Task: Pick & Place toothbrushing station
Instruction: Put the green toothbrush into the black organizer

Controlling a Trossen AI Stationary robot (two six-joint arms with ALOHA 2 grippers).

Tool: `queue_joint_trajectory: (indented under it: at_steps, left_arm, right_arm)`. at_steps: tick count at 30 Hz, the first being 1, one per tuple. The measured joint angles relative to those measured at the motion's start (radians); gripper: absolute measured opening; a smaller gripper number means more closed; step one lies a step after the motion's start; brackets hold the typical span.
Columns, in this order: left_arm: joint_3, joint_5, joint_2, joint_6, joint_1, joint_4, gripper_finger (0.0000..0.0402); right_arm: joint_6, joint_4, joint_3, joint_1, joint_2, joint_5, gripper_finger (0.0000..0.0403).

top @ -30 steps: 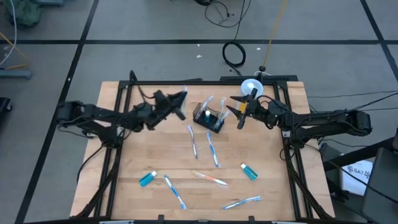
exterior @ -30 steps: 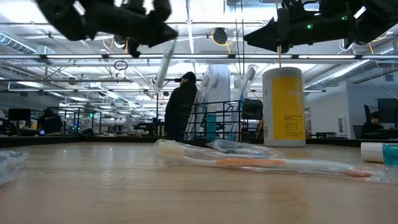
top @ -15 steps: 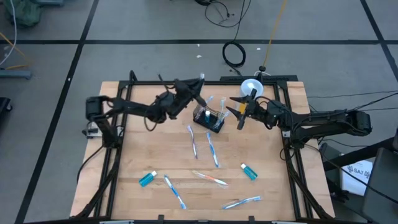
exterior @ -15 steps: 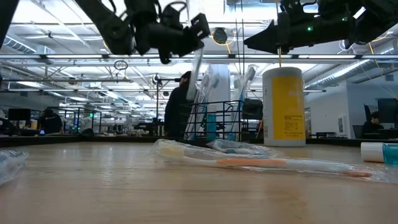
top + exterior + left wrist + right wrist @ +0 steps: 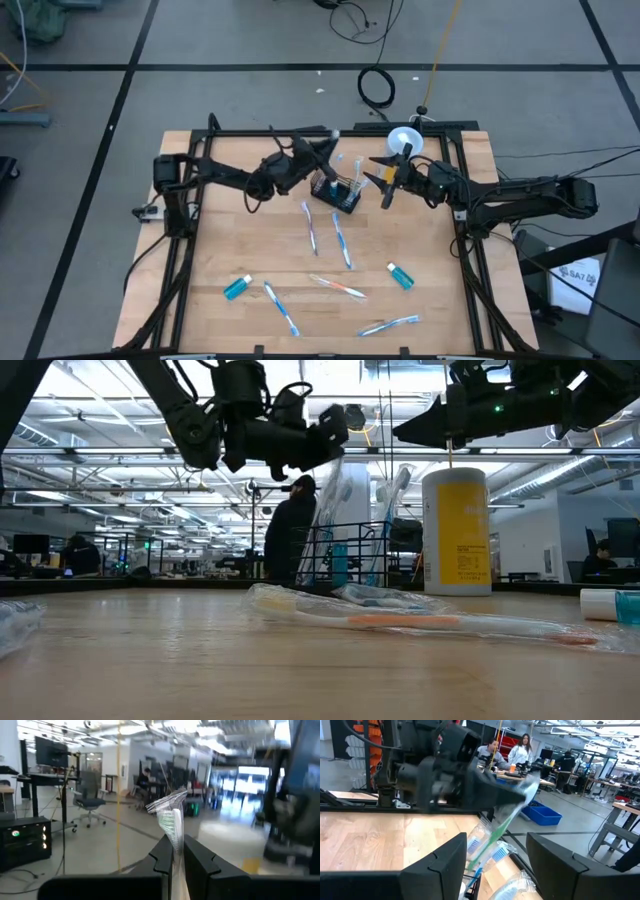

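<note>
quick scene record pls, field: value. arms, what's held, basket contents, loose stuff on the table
left gripper: shut on a wrapped toothbrush, above the wire basket
right gripper: open, holds nothing, beside the basket, waiting
basket contents: several wrapped toothbrushes standing upright
white canister: yellow label, to the right of the basket and a little behind it
loose on table: wrapped toothbrushes lying flat, two small teal tubes
background: people in the room behind

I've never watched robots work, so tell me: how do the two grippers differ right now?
The left gripper has its fingers shut on a wrapped toothbrush, held above the black mesh basket. The right gripper has its fingers open and empty, and waits beside the basket. Both are dark, two-fingered, and raised off the table.
</note>
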Motion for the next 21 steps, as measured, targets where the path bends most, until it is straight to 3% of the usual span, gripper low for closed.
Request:
queue_joint_trajectory:
  at_steps: [4, 16, 21]
  left_arm:
    - [0.000, -0.039, -0.002, 0.051, -0.035, -0.087, 0.0026]
    - [0.000, -0.416, 0.000, 0.018, -0.122, -0.158, 0.0026]
    - [0.000, -0.461, 0.000, -0.036, -0.142, -0.203, 0.0026]
  right_arm:
    - [0.002, 0.000, 0.000, 0.000, 0.000, 0.000, 0.0199]
    - [0.003, -0.013, 0.000, 0.000, 0.000, 0.000, 0.0199]
    - [0.003, -0.013, 0.000, 0.000, 0.000, 0.000, 0.0199]
